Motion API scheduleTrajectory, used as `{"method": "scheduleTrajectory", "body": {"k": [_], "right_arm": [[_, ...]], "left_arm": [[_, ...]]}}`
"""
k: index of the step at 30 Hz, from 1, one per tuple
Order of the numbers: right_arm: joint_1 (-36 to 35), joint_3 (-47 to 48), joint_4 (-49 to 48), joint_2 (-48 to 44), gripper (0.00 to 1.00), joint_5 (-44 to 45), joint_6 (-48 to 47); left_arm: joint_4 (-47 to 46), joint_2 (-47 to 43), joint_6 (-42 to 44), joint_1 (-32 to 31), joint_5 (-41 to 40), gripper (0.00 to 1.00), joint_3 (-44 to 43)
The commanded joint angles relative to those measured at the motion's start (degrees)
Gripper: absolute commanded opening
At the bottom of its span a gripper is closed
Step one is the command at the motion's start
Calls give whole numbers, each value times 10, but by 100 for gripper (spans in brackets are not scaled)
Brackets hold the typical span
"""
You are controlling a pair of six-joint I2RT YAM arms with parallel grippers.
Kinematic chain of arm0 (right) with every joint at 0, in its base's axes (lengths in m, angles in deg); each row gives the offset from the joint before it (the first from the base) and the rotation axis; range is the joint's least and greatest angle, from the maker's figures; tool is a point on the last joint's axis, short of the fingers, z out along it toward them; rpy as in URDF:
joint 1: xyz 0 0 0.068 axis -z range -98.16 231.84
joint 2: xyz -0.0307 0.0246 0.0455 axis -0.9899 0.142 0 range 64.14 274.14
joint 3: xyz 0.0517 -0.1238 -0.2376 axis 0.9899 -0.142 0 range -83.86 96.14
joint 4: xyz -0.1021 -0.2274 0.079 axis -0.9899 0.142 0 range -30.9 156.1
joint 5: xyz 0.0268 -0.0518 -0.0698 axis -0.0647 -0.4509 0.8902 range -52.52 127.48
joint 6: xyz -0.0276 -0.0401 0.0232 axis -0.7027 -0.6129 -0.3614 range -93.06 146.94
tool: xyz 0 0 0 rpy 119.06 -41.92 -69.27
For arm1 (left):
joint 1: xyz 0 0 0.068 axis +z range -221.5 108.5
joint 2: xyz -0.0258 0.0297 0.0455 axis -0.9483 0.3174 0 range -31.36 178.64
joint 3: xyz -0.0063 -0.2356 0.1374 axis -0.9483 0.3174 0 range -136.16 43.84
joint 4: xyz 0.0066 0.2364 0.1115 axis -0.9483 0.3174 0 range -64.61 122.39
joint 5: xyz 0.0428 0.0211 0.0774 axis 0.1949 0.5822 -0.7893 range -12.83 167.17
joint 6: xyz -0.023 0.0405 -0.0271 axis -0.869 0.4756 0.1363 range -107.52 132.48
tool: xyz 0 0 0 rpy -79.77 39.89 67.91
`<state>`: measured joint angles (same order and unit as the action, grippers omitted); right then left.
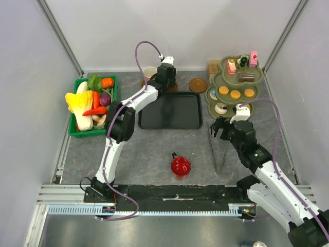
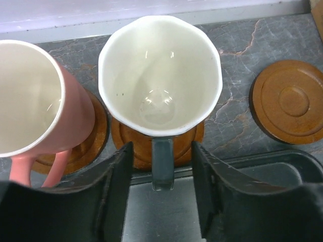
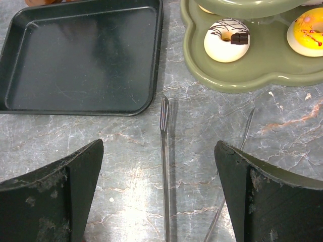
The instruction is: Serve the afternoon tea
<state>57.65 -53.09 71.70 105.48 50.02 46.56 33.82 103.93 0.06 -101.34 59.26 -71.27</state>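
Note:
A whitish mug (image 2: 160,75) stands on a wooden coaster (image 2: 126,136) at the back of the table, with a pink mug (image 2: 35,101) on a coaster to its left. My left gripper (image 2: 162,157) is open, its fingers on either side of the whitish mug's handle (image 2: 162,161) with gaps on both sides. From above, the left gripper (image 1: 165,77) hides that mug; the pink mug (image 1: 149,72) shows beside it. A red mug (image 1: 180,165) stands at the front. Toy cakes sit on a green tiered stand (image 1: 213,98). My right gripper (image 3: 159,191) is open above the metal tongs (image 3: 164,166).
A black tray (image 1: 170,110) lies mid-table, its edge just below the coasters (image 2: 282,161). A bare coaster (image 2: 290,101) sits to the right of the whitish mug. A green basket (image 1: 77,133) of toy vegetables stands at the left. A white doughnut (image 3: 227,39) and a yellow one (image 3: 306,31) sit on the stand's bottom tier (image 3: 242,80).

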Motion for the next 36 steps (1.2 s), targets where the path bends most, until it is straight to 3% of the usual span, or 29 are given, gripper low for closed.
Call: {"method": "scheduleTrajectory", "body": {"k": [1, 5, 13, 21, 26, 30, 34, 36], "right_arm": [[-2, 11, -12, 2, 98, 9, -7], [-2, 12, -11, 1, 98, 8, -7], [-2, 18, -9, 7, 98, -18, -10], [-3, 32, 9, 6, 98, -96, -5], [-7, 71, 81, 40, 98, -164, -10], [-21, 90, 170, 80, 98, -189, -13], [-68, 84, 188, 146, 98, -242, 1], [-111, 95, 189, 188, 98, -198, 10]], "left_arm": [[-18, -35, 4, 2, 5, 61, 18], [-22, -71, -1, 2, 28, 70, 42], [-26, -191, -9, -8, 67, 77, 122], [28, -413, 6, -69, 170, 77, 332], [77, -562, -93, -126, 119, 79, 500], [85, -653, -171, -135, 175, 80, 622], [131, -736, -232, -141, 136, 84, 694], [166, -768, -254, -141, 114, 85, 713]]}}
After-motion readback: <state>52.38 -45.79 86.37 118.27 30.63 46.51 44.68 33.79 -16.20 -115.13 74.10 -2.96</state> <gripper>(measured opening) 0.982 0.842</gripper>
